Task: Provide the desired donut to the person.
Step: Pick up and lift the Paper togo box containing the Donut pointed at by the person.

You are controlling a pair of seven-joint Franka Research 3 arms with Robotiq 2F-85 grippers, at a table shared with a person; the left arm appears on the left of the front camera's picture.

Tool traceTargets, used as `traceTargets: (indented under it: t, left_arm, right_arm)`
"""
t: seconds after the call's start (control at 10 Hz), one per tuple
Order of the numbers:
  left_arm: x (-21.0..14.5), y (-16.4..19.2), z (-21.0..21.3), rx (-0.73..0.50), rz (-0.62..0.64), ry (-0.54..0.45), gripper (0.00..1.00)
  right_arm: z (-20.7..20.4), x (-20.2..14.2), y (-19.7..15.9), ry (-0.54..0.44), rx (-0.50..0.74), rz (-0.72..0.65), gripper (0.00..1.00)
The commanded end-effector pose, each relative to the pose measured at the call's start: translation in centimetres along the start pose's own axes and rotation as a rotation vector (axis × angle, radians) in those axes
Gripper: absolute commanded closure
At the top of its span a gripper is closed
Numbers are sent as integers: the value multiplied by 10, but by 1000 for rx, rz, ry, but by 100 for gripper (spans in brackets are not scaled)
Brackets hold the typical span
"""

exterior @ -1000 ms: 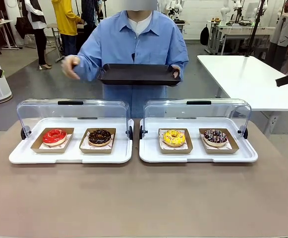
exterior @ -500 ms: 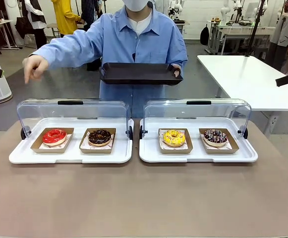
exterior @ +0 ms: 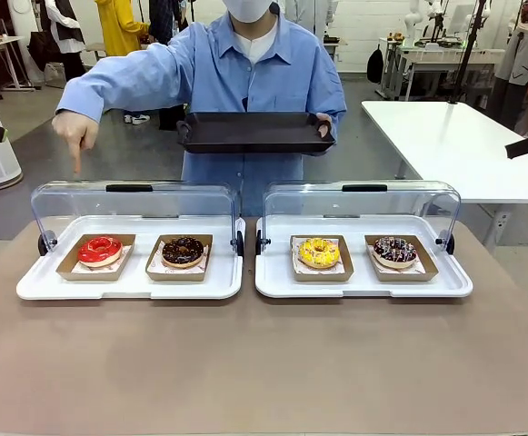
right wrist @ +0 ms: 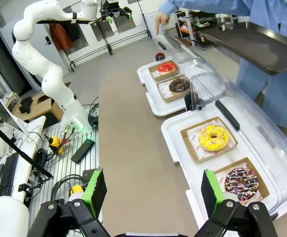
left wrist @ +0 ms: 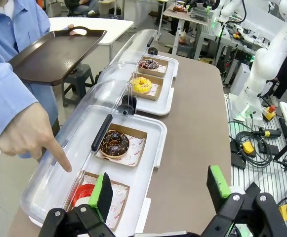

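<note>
Person [exterior: 254, 68]: standing at far side of table [exterior: 264, 363], wearing blue shirt and white mask.
Pointing hand [exterior: 74, 132]: reaching out above left case [exterior: 127, 287], index finger aiming straight down over left lid [exterior: 132, 204], at the end holding the red donut; contact with lid not determinable.
Other hand [exterior: 323, 125]: gripping black tray [exterior: 254, 133] by one end, holding it level at chest height.
Red donut [exterior: 100, 248]: lying in a cardboard box at the outer, robot-left end of left case; touching neither gripper.
Chocolate donut [exterior: 183, 250]: sitting in its own box just beside red donut, in the same case.
Right case [exterior: 363, 289]: lying just beside left case, carrying yellow donut [exterior: 319, 252] on the inner side and sprinkled donut [exterior: 394, 250] on the outer side, each in a box.
Right lid [exterior: 363, 202]: standing swung up at far edge, as is left lid, leaving the near side open.
Left gripper [left wrist: 159, 190]: hanging off the robot-left end of the cases, well apart from them; jaws standing wide apart, gripping nothing.
Right gripper [right wrist: 153, 190]: hanging off the robot-right end of the cases, well apart from them; jaws standing wide apart, gripping nothing.
</note>
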State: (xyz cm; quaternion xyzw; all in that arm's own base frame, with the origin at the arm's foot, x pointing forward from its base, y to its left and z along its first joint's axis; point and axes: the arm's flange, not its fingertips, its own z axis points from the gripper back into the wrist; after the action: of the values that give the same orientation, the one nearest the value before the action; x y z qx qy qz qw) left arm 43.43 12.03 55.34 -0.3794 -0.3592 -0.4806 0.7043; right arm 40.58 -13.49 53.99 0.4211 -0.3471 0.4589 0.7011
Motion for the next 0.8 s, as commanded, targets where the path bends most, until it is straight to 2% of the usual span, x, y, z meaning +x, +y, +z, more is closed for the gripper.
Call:
traceTargets:
  t: [0.0,0.2,0.3,0.5,0.7]
  left_arm:
    - [2,0,0,4,10,-16,0]
    - [0,0,0,0,0,0,0]
    - [0,-12,-4,79,-40,79,0]
    - [8,-26,-28,230,-154,309,0]
    - [-6,-43,-61,324,-289,630,0]
  right_arm:
    - [-1,0,0,-6,5,2,0]
    - [-1,0,0,-6,5,2,0]
    - [-1,0,0,-6,5,2,0]
    - [-1,0,0,-6,5,2,0]
    - [-1,0,0,-6,5,2,0]
